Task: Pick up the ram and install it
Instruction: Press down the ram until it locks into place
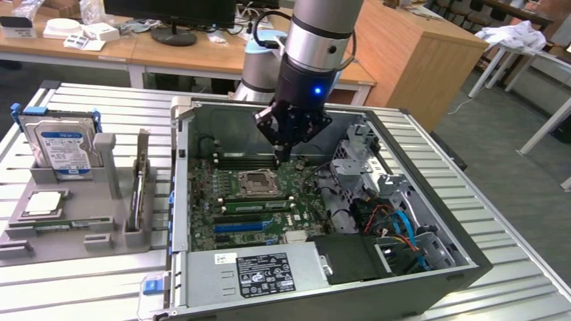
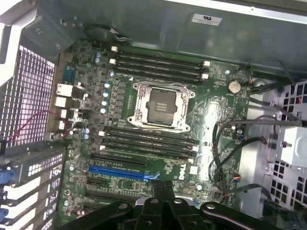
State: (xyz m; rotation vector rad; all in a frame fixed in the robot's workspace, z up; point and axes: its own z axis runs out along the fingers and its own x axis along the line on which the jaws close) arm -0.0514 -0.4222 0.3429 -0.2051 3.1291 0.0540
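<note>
- The ram (image 1: 55,227), as I judge it, lies flat in the gray holder (image 1: 105,150) on the table (image 1: 499,221), staged for pickup at the exterior view's left.
- The case (image 1: 428,267) lies open so the motherboard (image 1: 267,221) faces up.
- The fingers (image 1: 283,157) are closed on nothing and hang over the board, well apart from the ram.

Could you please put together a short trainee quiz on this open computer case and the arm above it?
1. True or false: the arm's black gripper hangs over the green motherboard with its fingers spread wide.
2. What stands upright in the grey plastic holder at the exterior view's left? A) a silver hard drive with a blue label B) a fan C) a keyboard
3. Fill in: the long coloured expansion slot on the motherboard is ____.
Key: 1 false, the fingers are shut; 2 A; 3 blue.
</note>
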